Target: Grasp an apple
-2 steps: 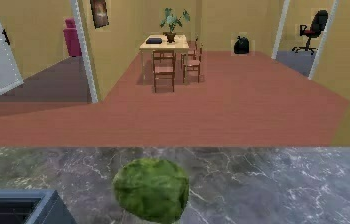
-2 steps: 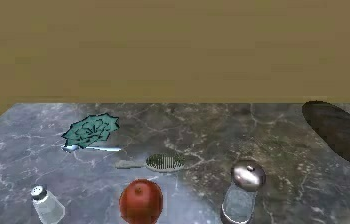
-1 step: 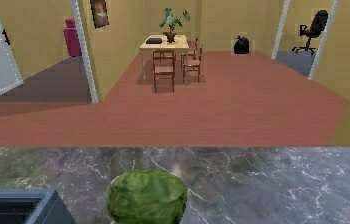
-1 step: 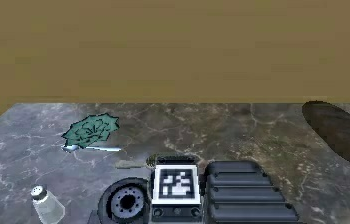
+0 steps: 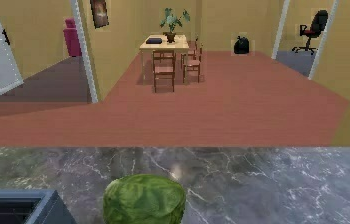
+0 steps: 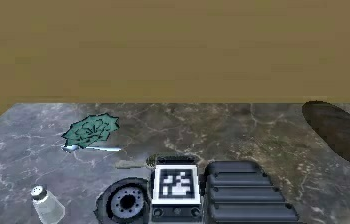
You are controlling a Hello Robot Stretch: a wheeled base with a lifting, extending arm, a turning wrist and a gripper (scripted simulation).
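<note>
Arm side view: the gripper (image 6: 131, 196) shows in the frame's lower middle against a grey marble counter (image 6: 243, 135). A salt shaker (image 6: 46, 205) stands at lower left and a leafy green lettuce (image 6: 91, 130) lies at upper left. I cannot tell the pincer's state, nor whether it holds anything. Where the apple lies I cannot tell either. The round mottled green thing (image 5: 145, 200) at the forward view's bottom centre looks too leafy to be it. The best move is probably to search along the counter first, keeping the arm clear of the salt shaker.
</note>
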